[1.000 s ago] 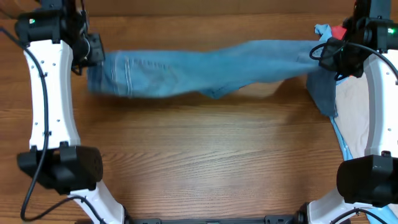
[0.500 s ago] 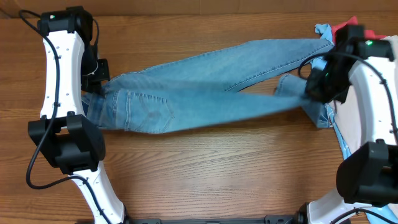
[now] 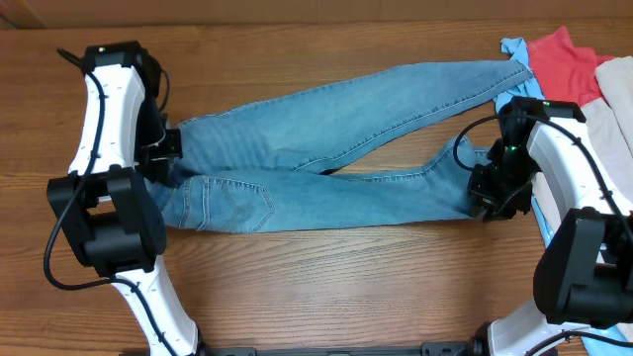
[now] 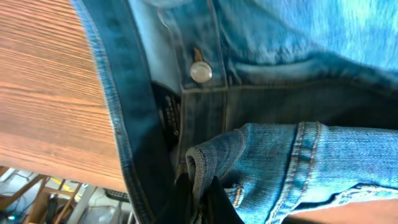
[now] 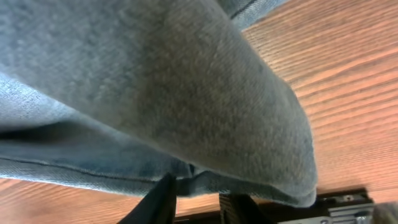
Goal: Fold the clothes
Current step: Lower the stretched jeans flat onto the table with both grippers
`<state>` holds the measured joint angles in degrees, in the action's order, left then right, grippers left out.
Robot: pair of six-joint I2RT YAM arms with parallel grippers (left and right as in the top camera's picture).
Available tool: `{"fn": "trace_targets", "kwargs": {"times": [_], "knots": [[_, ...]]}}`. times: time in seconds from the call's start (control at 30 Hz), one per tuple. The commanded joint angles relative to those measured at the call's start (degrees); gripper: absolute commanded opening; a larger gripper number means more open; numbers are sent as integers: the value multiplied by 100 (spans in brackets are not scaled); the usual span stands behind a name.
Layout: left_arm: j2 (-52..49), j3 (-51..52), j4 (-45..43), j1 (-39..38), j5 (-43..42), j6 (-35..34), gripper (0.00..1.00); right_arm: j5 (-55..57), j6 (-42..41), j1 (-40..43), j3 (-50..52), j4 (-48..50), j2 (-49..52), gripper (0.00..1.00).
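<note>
**A:** First entry: the jeans. Where are they?

**B:** Jeans [image 3: 326, 188]: light blue denim, lying partly on the table [image 3: 346, 287], the waist end held up by the left gripper. The waist is to your left and the legs run right in a narrow V. The upper leg reaches the far right corner. The lower leg ends near the right edge. A back pocket [image 3: 242, 203] faces up near the waist.

**A:** Left gripper?

**B:** Left gripper [image 3: 163, 158]: at the waist end, clamped on the jeans. In your left wrist view, a bunched fold of waistband is pinched between the fingers, with a metal button [image 4: 200, 73] above it.

**A:** Right gripper?

**B:** Right gripper [image 3: 492, 200]: over the hem of the lower leg. Your right wrist view shows two dark fingers [image 5: 158, 199] with a gap between them and denim draped just above. You cannot tell whether it grips the cloth.

**A:** Anything else?

**B:** Far right corner: a blue garment [image 3: 514, 49] touching the upper hem, a red garment [image 3: 559, 59] beside it, and a beige garment [image 3: 618, 99] along the right edge.
</note>
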<state>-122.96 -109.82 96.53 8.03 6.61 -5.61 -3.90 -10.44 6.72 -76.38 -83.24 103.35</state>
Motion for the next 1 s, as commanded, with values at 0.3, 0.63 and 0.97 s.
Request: {"fn": "trace_targets", "kwargs": {"times": [0.3,0.63,0.97], "knots": [[1386,105,31,57,-2111,2068,4,42,0,9,22,68,-107,40],[1775,833,33,57,-1856,1611,45,125,0,9,22,55,-107,44],[1762,850,-1106,94,-1615,1152,36,122,-2,9,22,131,-107,45]]}}
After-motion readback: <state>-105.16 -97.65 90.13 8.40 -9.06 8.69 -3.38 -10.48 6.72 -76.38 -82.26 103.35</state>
